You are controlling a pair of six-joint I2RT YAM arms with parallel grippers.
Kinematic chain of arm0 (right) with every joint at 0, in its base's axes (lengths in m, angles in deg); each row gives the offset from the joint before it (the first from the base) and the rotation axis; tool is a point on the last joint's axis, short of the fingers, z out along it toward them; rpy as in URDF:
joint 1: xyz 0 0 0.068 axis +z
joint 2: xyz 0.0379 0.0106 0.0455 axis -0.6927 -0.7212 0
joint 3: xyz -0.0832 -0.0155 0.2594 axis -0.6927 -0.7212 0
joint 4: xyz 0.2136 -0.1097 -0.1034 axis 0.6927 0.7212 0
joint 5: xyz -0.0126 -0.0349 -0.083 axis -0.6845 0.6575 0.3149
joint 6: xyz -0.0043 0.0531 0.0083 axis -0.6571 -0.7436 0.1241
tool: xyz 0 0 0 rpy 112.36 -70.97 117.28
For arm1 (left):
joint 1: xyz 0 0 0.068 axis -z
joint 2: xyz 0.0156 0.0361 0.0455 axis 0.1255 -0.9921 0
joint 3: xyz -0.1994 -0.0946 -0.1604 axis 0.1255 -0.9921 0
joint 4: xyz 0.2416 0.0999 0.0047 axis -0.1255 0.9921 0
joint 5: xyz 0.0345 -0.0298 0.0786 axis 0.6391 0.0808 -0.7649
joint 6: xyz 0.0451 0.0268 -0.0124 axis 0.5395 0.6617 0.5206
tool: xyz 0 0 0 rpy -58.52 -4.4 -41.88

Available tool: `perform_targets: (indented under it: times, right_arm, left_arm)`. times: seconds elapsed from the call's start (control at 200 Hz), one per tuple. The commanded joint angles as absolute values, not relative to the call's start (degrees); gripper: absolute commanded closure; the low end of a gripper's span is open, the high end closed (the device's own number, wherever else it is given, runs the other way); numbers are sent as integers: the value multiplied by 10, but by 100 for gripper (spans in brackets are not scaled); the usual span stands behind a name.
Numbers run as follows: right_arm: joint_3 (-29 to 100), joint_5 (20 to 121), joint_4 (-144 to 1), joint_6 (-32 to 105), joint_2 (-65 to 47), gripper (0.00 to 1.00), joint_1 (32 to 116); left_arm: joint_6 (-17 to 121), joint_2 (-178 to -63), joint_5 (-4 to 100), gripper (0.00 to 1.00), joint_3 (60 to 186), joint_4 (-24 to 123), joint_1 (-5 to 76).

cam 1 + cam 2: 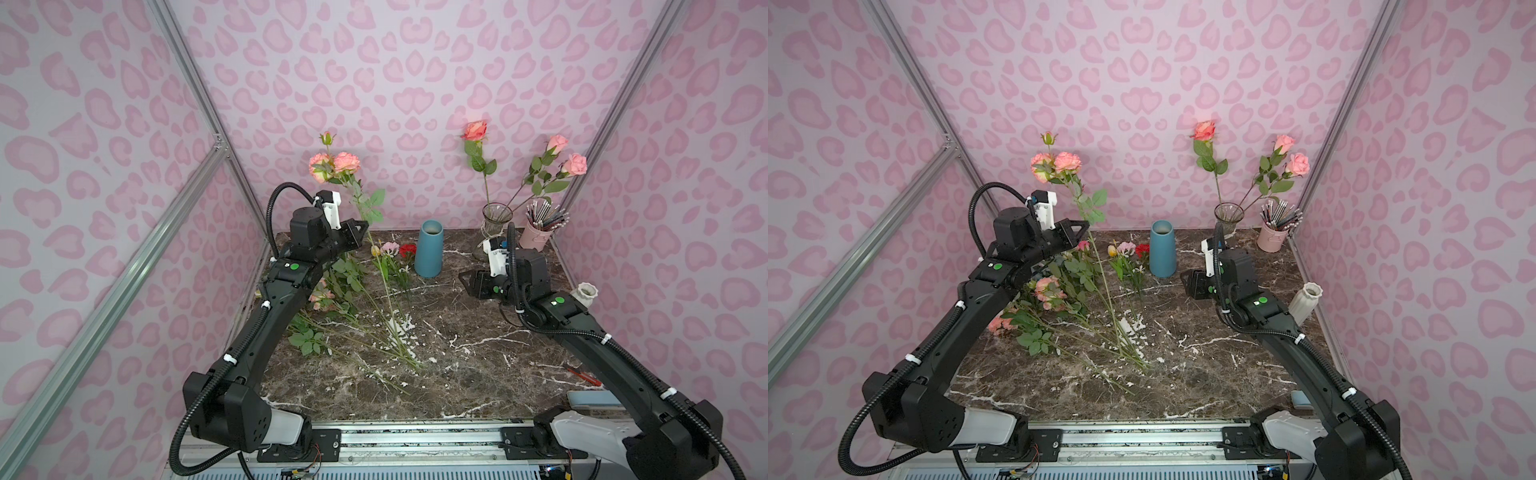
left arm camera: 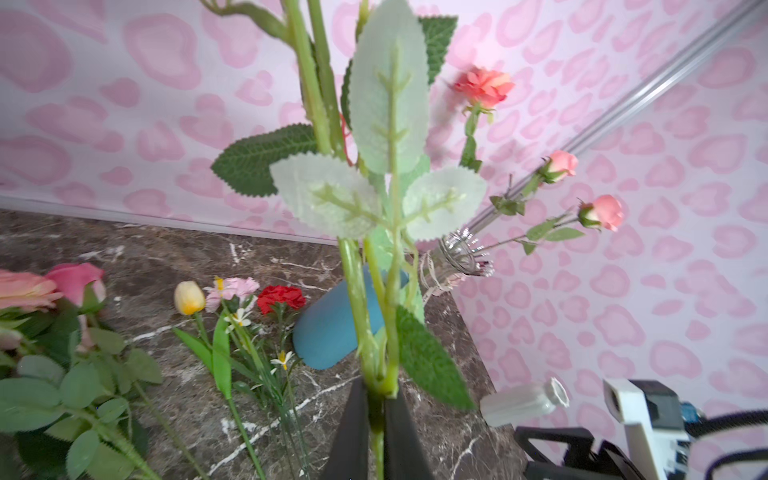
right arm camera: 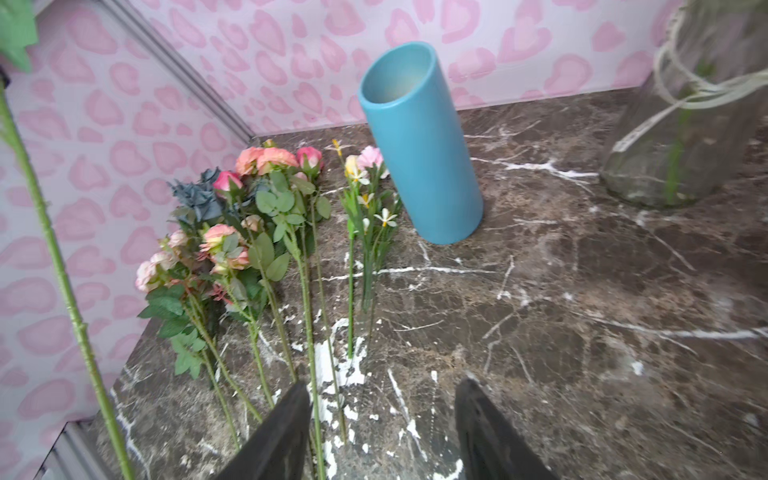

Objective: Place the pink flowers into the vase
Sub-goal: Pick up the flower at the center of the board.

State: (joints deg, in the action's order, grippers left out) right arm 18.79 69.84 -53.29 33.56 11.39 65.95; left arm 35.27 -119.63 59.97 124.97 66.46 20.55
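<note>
My left gripper [image 1: 360, 227] [image 2: 376, 390] is shut on the green stem of a pink flower spray [image 1: 334, 163] [image 1: 1057, 163]. The spray stands upright above the table's back left, and its stem end slants down to the table. More pink flowers [image 1: 1050, 291] [image 3: 257, 160] lie in a pile on the left. A clear glass vase [image 1: 496, 224] at the back right holds three pink roses [image 1: 575, 164]. A blue vase [image 1: 430, 249] [image 3: 419, 145] stands empty at the back centre. My right gripper [image 1: 467, 282] [image 3: 380, 386] hovers open in front of the glass vase, holding nothing.
A red carnation [image 1: 408, 249] and a small mixed sprig [image 3: 365, 195] lie just left of the blue vase. A dusty-blue bunch [image 3: 199, 195] sits in the pile. A pink pencil cup [image 1: 536, 235] and a white bottle vase [image 1: 585, 293] stand along the right wall.
</note>
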Motion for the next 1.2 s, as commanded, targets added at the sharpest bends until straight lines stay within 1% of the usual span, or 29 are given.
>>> perform_targets:
  times: [0.0,0.1,0.285,0.435,0.625,0.885,1.005,1.195]
  right_arm:
    - [207,643,-566,342,107,41,673]
    - [214,599,-588,337,98,42,678]
    - [221,514,-653,313,77,45,686]
    - [234,490,-705,290,51,48,698]
    - [250,461,-776,258,19,50,711]
    - [257,407,-856,215,-8,52,721]
    - [267,394,-870,210,-21,53,731]
    - [272,374,-913,186,-37,56,733]
  left_arm:
    - [368,-1197,700,96,1241,578,206]
    - [363,-1198,743,96,1217,548,210]
    - [358,-1196,789,96,1204,517,231]
    - [348,-1189,803,96,1188,492,249]
    - [313,-1184,835,96,1163,440,253]
    - [307,-1183,845,96,1154,429,254]
    - [302,-1183,849,96,1151,422,254]
    - [298,-1186,851,96,1148,419,256]
